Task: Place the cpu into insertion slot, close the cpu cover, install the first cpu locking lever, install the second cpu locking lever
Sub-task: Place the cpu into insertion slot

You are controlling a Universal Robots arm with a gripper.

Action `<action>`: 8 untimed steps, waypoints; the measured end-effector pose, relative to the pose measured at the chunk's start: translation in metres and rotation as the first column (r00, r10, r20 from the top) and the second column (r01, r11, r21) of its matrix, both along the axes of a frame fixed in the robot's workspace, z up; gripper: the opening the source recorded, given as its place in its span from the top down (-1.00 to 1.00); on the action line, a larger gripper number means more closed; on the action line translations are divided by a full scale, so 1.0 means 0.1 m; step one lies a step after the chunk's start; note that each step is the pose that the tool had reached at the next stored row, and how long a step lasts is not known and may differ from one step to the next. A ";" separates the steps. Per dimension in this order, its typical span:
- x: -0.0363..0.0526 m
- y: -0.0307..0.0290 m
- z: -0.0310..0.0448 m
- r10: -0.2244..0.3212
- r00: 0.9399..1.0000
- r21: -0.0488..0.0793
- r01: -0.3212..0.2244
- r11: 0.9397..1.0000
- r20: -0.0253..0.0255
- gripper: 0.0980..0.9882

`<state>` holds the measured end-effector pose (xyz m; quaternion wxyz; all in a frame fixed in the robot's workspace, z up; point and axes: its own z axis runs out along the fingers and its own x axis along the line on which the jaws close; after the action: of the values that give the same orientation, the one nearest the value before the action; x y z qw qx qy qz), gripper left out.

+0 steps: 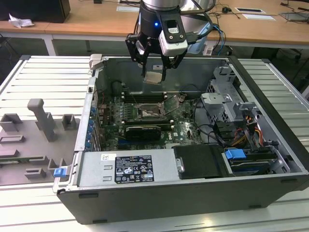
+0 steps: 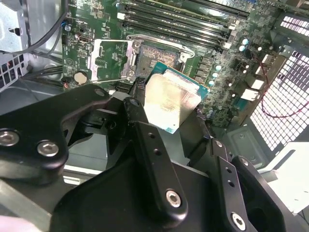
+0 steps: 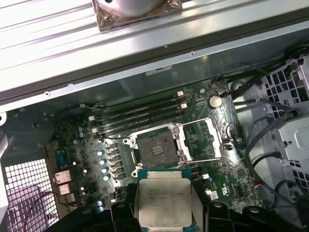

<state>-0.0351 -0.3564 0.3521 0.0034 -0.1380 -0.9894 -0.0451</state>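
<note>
First wrist view: hand (image 3: 165, 220) clamped on the cpu (image 3: 164, 200) by two opposite edges, metal top facing the camera. Past it, deeper in the case (image 3: 169, 82), the insertion slot (image 3: 155, 149) sits bare, with the cpu cover (image 3: 205, 140) flipped open just beside it. Exterior view puts the chip well above the slot and nearly over it, so the gap looks mostly vertical.

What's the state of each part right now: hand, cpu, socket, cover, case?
hand: shut on the cpu, above the open case.
cpu: gripped at its edges, in the air, not seated.
insertion slot: empty, uncovered.
cpu cover: open, lying flipped back beside the slot.
computer case: on its side, side panel off, board exposed.
</note>
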 end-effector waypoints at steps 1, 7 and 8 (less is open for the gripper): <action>0.000 0.000 0.000 -0.004 1.000 0.000 0.004 1.000 0.000 0.03; 0.000 0.000 -0.001 -0.024 1.000 0.000 0.024 1.000 0.000 0.03; 0.000 0.000 -0.002 -0.027 1.000 0.000 0.027 1.000 0.000 0.03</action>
<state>-0.0351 -0.3564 0.3519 0.0028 -0.1513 -0.9875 -0.0451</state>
